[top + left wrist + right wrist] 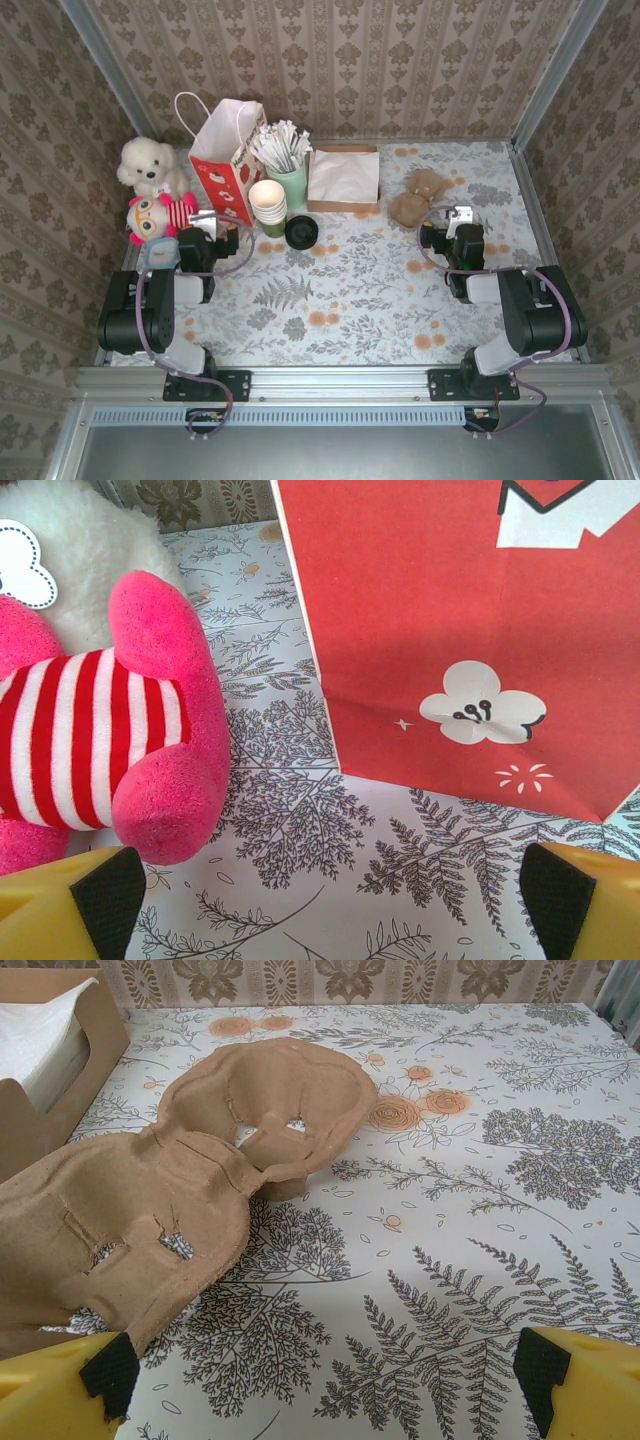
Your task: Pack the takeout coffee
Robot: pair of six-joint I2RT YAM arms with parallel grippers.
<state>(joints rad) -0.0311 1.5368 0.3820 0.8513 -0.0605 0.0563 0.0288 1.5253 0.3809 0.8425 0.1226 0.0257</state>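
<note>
Left hand [330,895] spread | right hand [325,1370] spread | coffee cup [301,232] between them, nearer left, untouched

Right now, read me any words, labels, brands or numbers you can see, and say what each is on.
No word or number is readable.
Red paper bag: a white blossom drawing and a cropped white shape, no letters; from above, its print is too small to read.
White tag beside the pink plush toy: blank where it shows.
Cardboard cup carrier, napkin box: no marks visible.
</note>
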